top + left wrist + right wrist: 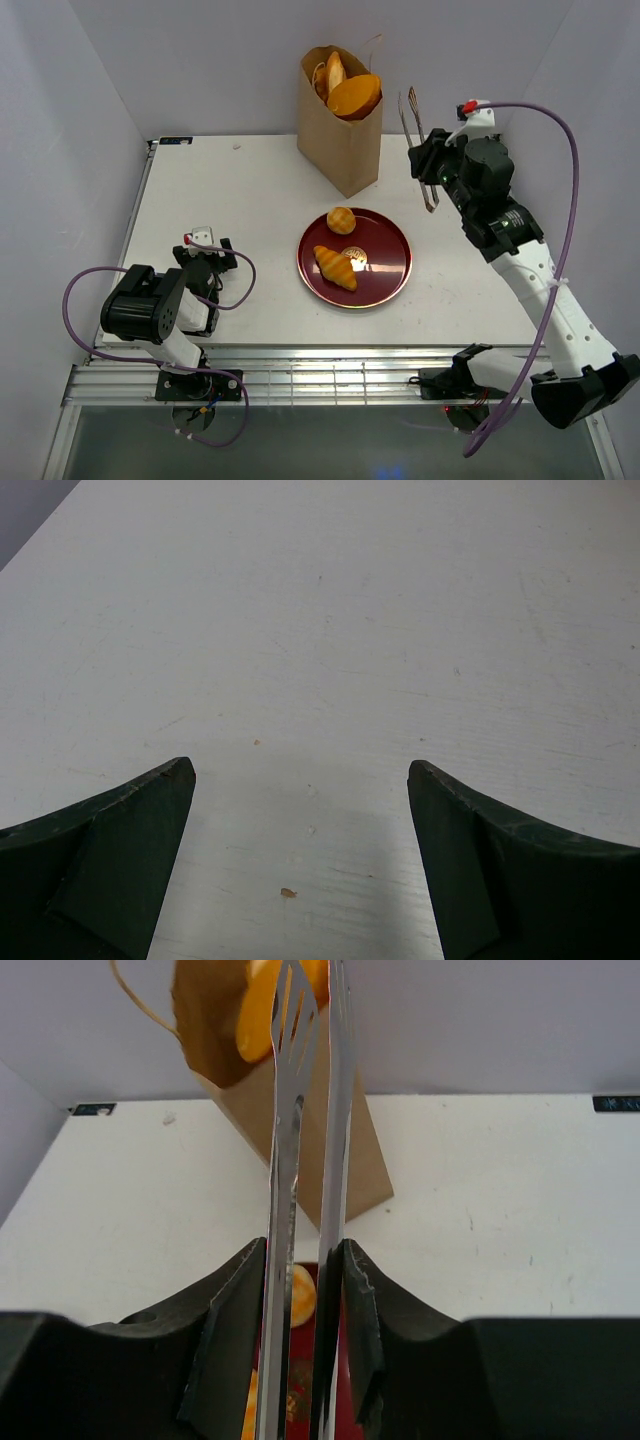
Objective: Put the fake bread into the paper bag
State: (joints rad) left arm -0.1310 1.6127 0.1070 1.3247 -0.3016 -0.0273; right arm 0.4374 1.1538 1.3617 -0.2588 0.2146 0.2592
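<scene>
The paper bag [345,150] stands upright at the back of the table, and several pieces of fake bread [355,95] stick out of its open top. A round bun [341,219] and a croissant [336,267] lie on the dark red plate [395,270]. My right gripper [432,170] is raised to the right of the bag and is shut on metal tongs [415,125]. The tongs' arms [285,1160] are squeezed close together, with nothing between their tips. From the right wrist I see the bag [350,1170] ahead and the bun [300,1295] below. My left gripper [205,255] rests open and empty over the table [300,770].
The plate sits in front of the bag, near the table's middle. White walls enclose the table on the left, back and right. The bag's twisted handle [140,1010] sticks up at its top right. Small crumbs [288,891] lie on the table under the left gripper.
</scene>
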